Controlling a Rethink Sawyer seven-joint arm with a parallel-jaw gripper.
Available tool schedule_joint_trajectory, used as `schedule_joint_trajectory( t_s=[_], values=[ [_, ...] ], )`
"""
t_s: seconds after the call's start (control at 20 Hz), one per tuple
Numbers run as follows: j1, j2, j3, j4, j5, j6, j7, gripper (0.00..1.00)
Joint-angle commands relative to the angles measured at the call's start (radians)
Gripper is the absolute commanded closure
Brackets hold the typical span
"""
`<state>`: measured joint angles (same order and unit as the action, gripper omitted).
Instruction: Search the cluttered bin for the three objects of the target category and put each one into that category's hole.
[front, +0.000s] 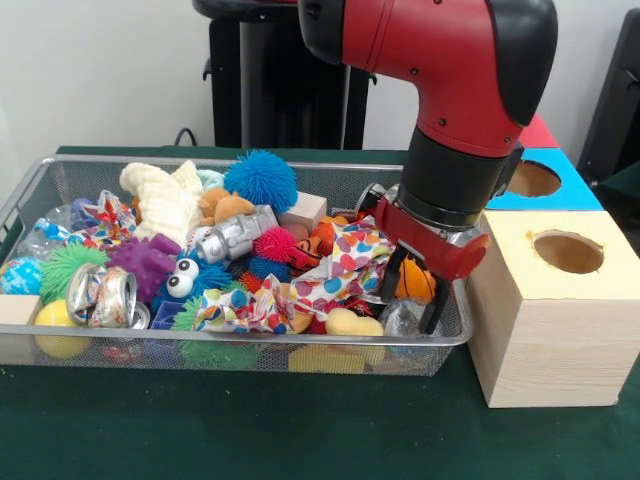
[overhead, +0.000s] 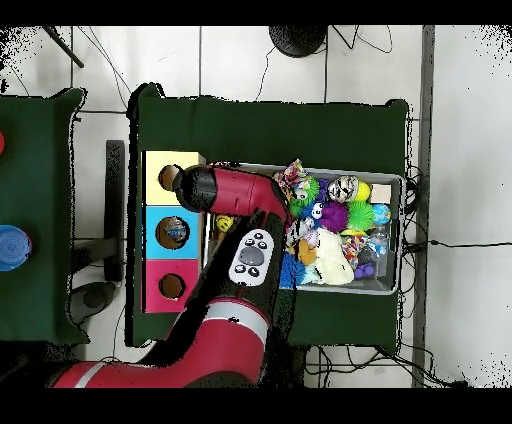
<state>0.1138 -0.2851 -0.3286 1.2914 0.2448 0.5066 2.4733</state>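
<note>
Silver wire-mesh bin (front: 30, 190) on a dark green surface (front: 250, 430). Red and black arm (front: 450, 60). Blue spiky ball (front: 261, 180), purple spiky toy (front: 145, 262), green spiky ball (front: 68, 265). White paper wad (front: 335, 275) with multicoloured dots. Pale wooden box (front: 545, 320); blue box (front: 560, 185) behind.

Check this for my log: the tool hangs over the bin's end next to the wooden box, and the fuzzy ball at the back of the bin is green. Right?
Nearly. The front view shows the tool over the bin at the end beside the wooden box, but the fuzzy ball at the back is blue, not green.
</note>
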Motion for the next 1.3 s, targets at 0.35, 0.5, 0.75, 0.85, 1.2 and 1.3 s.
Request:
schedule_joint_trajectory(
  t_s=[0.35,0.5,0.75,0.85,1.2,1.3],
  values=[
    [-0.081,-0.005,0.143,0.118,-0.078,0.055,-0.045,0.0],
    [-0.081,0.003,0.154,0.138,-0.069,0.023,-0.007,0.0],
    [-0.084,0.001,0.169,0.174,-0.061,-0.022,0.026,0.0],
    [-0.091,0.002,0.181,0.183,-0.058,-0.041,0.031,0.0],
    [-0.123,-0.015,0.272,0.242,-0.024,-0.057,0.032,0.0],
    [-0.152,-0.032,0.32,0.268,-0.008,-0.042,0.021,0.0]
  ],
)
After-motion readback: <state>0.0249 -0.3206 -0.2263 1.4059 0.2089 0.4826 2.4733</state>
